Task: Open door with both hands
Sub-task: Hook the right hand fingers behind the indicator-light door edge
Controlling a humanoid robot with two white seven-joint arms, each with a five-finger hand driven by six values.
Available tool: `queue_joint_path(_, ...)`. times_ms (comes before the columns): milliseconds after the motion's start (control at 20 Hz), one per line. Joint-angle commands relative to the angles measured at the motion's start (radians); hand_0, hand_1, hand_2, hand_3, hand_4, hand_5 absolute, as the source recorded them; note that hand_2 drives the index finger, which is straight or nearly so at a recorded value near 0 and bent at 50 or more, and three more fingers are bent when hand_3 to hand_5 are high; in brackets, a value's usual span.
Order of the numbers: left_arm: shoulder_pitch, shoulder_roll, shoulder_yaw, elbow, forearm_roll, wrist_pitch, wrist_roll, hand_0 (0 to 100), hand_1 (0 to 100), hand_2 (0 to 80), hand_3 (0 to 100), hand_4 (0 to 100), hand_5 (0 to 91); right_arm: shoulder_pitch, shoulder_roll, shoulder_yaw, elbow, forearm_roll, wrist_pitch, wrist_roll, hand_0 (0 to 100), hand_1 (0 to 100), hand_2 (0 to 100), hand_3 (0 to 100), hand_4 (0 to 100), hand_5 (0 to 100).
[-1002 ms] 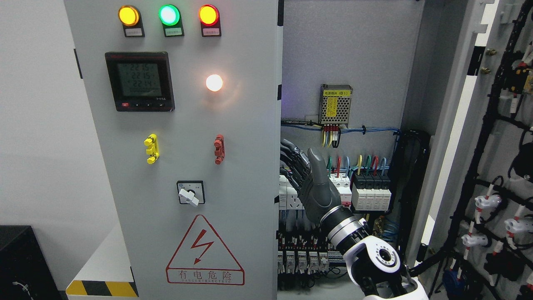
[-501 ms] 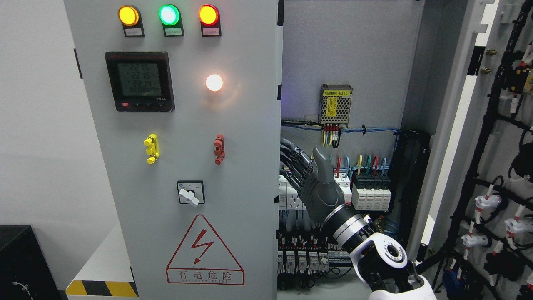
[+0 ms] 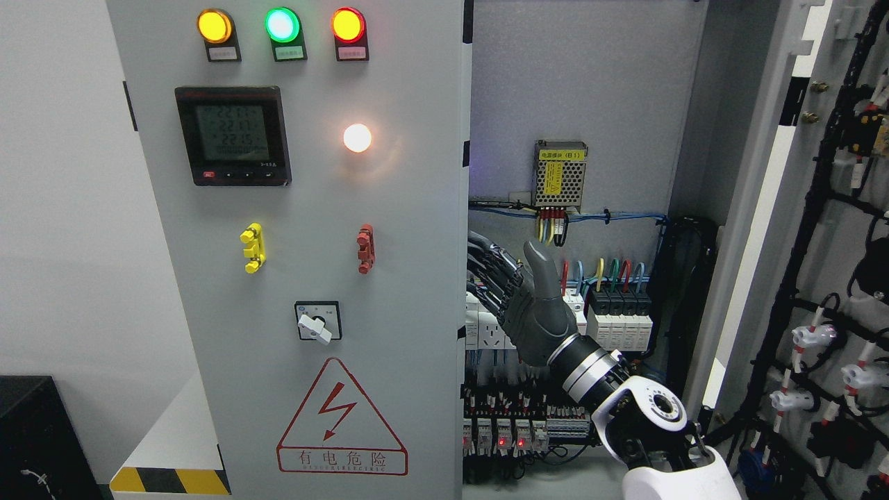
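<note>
Right hand (image 3: 535,305) has its fingers hooked behind the edge of the left door (image 3: 305,236) just to its left, thumb sticking up — right door's already swung out, so next it probably needs a steady pull outward.
</note>
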Motion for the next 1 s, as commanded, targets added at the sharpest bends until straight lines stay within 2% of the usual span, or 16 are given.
queue_joint_path(0, 0.0, 0.0, 0.0, 0.001, 0.0, 0.0, 0.001, 0, 0, 0.0, 0, 0, 0.0, -0.013, -0.023, -0.029, 0.051, -0.002, 0.005, 0.016, 0, 0, 0, 0, 0, 0)
queue_joint_path(100, 0.0, 0.0, 0.0, 0.001, 0.0, 0.0, 0.001, 0, 0, 0.0, 0, 0, 0.0, -0.013, -0.023, -0.029, 0.048, -0.002, 0.005, 0.023, 0, 0, 0, 0, 0, 0)
queue_joint_path(200, 0.0, 0.0, 0.0, -0.001, 0.001, 0.0, 0.001, 0, 0, 0.0, 0, 0, 0.0, -0.014, -0.023, -0.029, 0.046, -0.002, 0.005, 0.065, 0, 0, 0, 0, 0, 0)
queue_joint_path(451, 0.0, 0.0, 0.0, -0.001, 0.0, 0.0, 0.001, 0, 0, 0.0, 0, 0, 0.0, -0.022, -0.023, -0.031, 0.046, -0.002, 0.005, 0.086, 0, 0, 0, 0, 0, 0)
queue_joint_path(651, 0.0, 0.0, 0.0, 0.001, 0.001, 0.0, 0.001, 0, 0, 0.0, 0, 0, 0.0, -0.028, -0.023, -0.032, 0.045, -0.002, 0.005, 0.18, 0, 0, 0, 0, 0, 0)
queue_joint_path(901, 0.0, 0.0, 0.0, 0.001, 0.0, 0.0, 0.001, 0, 0, 0.0, 0, 0, 0.0, -0.03, -0.022, -0.036, 0.043, -0.002, 0.005, 0.192, 0, 0, 0, 0, 0, 0)
queue_joint_path(952, 0.0, 0.0, 0.0, -0.001, 0.001, 0.0, 0.001, 0, 0, 0.0, 0, 0, 0.0, -0.031, -0.022, -0.036, 0.043, -0.002, 0.005, 0.21, 0, 0, 0, 0, 0, 0)
